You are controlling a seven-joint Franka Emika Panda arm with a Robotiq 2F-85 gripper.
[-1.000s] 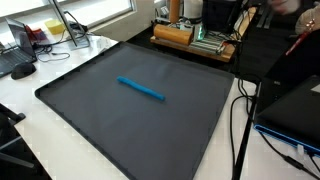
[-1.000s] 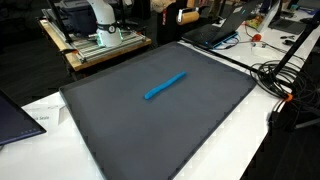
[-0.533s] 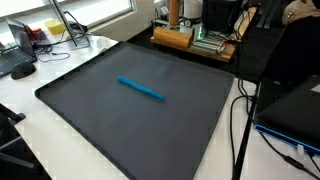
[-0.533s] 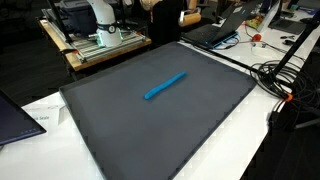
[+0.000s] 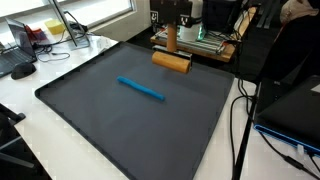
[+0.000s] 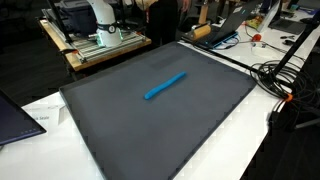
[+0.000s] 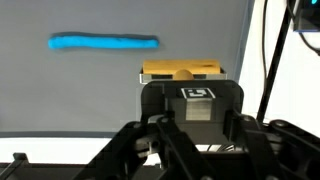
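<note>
— How is the gripper (image 5: 171, 27) posed?
— It comes in from above and points straight down, over the far edge of the dark mat (image 5: 120, 130).
— Is anything in it?
— A wooden roller is held in it, well above the mat. An upright wooden peg (image 5: 171, 42) runs from the roller up into the gripper. In the wrist view the gripper's own body hides the fingers, but they are clamped on the peg.
— And the blue strip of dough (image 5: 140, 89)?
— It lies flat on the mat, off to the gripper's side and well apart from the roller.
</note>
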